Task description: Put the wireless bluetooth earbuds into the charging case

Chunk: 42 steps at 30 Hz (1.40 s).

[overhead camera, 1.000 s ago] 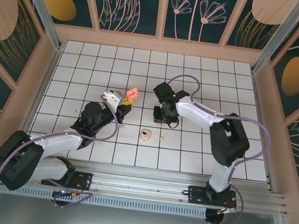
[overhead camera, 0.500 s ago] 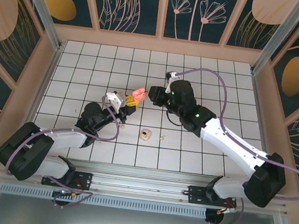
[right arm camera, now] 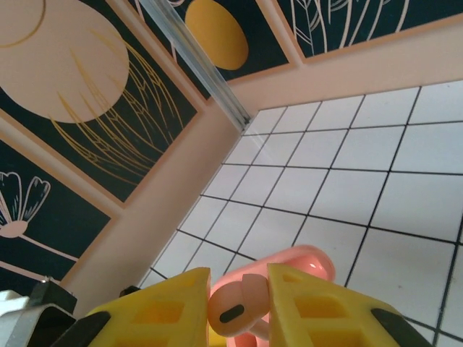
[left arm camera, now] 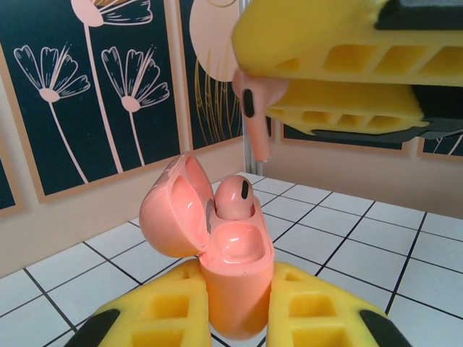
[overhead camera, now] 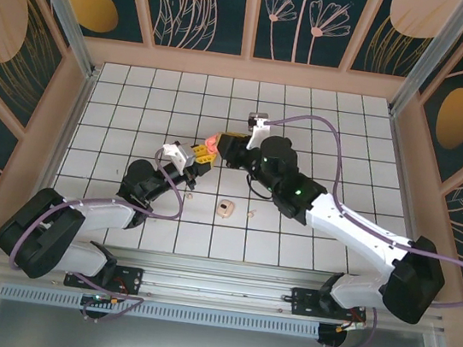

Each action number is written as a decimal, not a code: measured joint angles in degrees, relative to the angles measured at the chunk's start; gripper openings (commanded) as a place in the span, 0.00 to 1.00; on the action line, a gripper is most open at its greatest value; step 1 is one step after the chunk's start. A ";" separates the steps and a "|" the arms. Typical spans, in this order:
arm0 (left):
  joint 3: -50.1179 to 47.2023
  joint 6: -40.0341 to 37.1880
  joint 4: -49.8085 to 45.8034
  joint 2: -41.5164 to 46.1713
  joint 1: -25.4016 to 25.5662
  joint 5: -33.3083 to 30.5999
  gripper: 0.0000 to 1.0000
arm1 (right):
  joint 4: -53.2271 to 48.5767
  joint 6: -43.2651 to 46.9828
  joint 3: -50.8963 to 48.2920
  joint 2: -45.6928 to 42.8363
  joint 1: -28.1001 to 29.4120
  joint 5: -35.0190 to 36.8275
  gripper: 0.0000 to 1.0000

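Note:
My left gripper is shut on the body of a salmon-pink charging case, held upright above the tiles with its lid hinged open to the left. One pink earbud sits in the far socket and the near socket is bare. A little above the case hangs a second pink earbud, stem down, pinched by the right gripper's yellow fingers. In the right wrist view my right gripper is shut on that earbud, with the case behind it. From above, the grippers meet over the case.
A cream case lies on the white tiles near the middle, with a tiny cream bud to its right and another small cream piece to its left. Peach walls enclose the table on three sides.
The right arm has lifted off the tiles near the middle and swung left, bringing the pink earbud over the open case. The left gripper has shifted slightly right with the case.

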State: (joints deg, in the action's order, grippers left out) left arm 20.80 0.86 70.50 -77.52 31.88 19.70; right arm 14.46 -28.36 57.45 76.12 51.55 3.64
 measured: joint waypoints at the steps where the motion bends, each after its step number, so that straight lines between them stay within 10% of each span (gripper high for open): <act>1: 0.00 0.00 0.00 0.00 0.00 0.00 0.06 | 0.50 0.00 0.00 0.31 0.02 0.00 0.24; 42: 0.00 0.66 2.97 0.44 0.00 -3.67 0.06 | 10.01 -2.47 -2.01 5.09 1.01 -5.03 0.24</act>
State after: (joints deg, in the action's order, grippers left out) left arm 20.80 1.52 73.47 -77.08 31.88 16.03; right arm 24.47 -30.83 55.44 81.21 52.56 -1.39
